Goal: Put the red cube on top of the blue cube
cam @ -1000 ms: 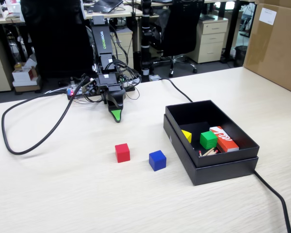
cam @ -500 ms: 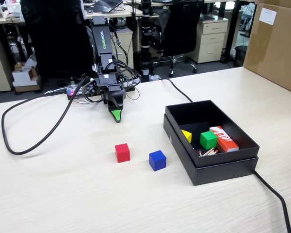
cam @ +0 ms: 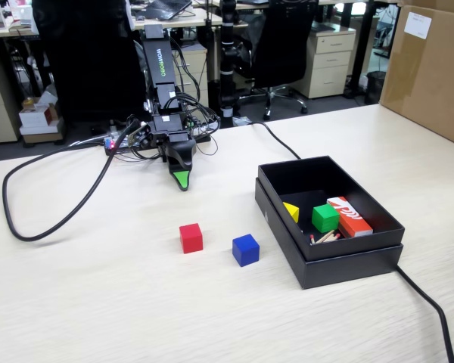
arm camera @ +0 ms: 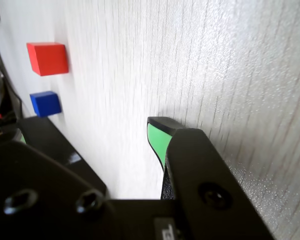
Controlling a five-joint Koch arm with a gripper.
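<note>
The red cube [cam: 191,237] sits on the light wooden table, left of the blue cube [cam: 245,249], with a small gap between them. Both stand in front of the arm. My gripper [cam: 181,180] hangs low over the table behind the cubes, tip pointing down, well apart from both. In the wrist view the gripper [arm camera: 87,135] is open and empty, with bare table showing between the green-padded jaws. There the red cube [arm camera: 47,58] and the blue cube [arm camera: 45,103] lie far off at the upper left.
An open black box [cam: 329,253] stands right of the blue cube, holding a green cube [cam: 324,218], a yellow piece [cam: 291,212], a red-orange lettered box [cam: 349,215] and matchsticks. A black cable [cam: 53,223] loops at the left. A cardboard box [cam: 431,72] stands back right.
</note>
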